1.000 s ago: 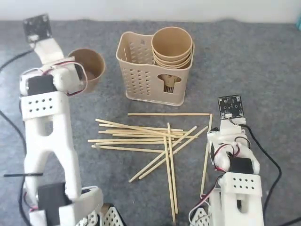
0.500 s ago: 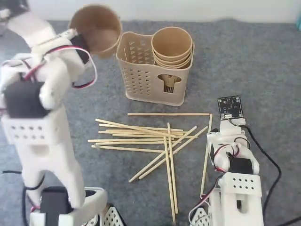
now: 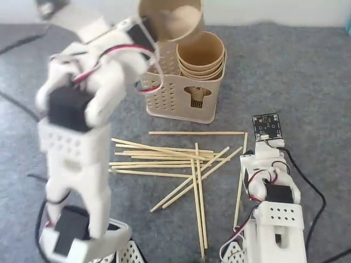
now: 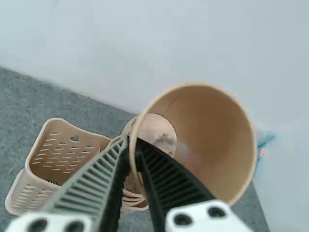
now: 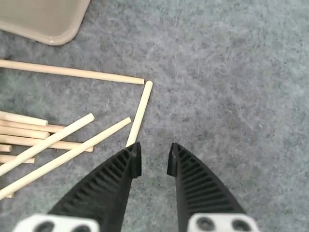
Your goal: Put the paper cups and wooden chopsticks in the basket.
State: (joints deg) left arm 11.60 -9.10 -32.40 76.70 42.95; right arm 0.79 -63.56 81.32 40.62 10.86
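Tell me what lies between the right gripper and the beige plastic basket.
In the right wrist view, between the right gripper and the beige plastic basket lie a crosswise wooden chopstick and a second chopstick's end, on grey carpet.

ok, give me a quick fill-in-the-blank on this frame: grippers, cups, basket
1. The left gripper holds a paper cup by its ____, up over the basket.
2. The right gripper has its jaws ____ and holds nothing.
3. A stack of cups already stands in the ____.

Missing words: rim; open; basket
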